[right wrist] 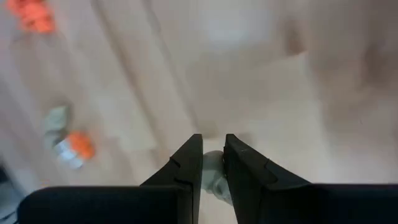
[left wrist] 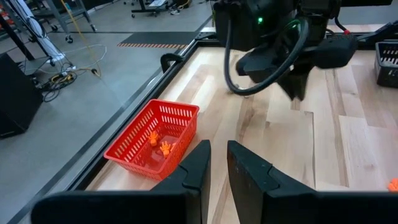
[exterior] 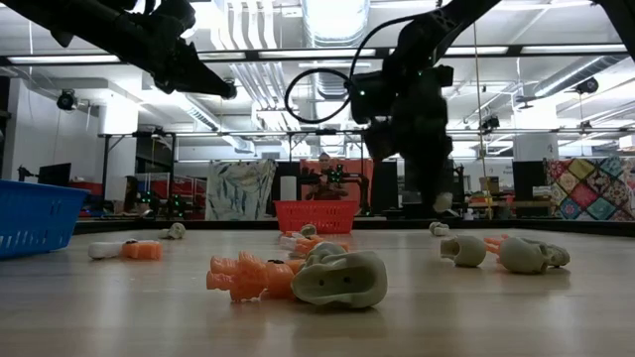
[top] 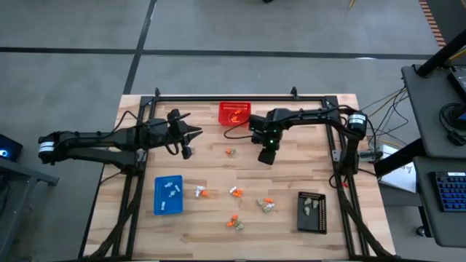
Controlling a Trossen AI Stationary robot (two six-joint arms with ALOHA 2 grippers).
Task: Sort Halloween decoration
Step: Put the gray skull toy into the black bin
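Observation:
Tiny orange, white and pale grey Halloween trinkets lie scattered on the wooden table: one (top: pixel 230 151) mid-table, others (top: pixel 202 192) (top: pixel 235 192) (top: pixel 265 205) (top: pixel 234 224) toward the near edge. My right gripper (top: pixel 267 156) hangs over the middle of the table, pointing steeply down, shut on a pale trinket (right wrist: pixel 212 171). My left gripper (top: pixel 187 151) waits above the table's left part, shut, with nothing between its fingers (left wrist: pixel 200 163). My right gripper pinches the pale trinket (right wrist: pixel 213 163) between its two fingers, which come from above, slanting down. The trinket is lifted clear of the table; it shows pale at the fingertips in the low view (exterior: pixel 442 203). Which part of it is held is hidden by the fingers.
A red mesh basket (top: pixel 234 113) at the far edge holds orange trinkets (left wrist: pixel 158 144). A blue tray (top: pixel 168 195) with white pieces lies near left, a black tray (top: pixel 312 212) with pale pieces near right. An orange and pale trinket lies between the two grippers.

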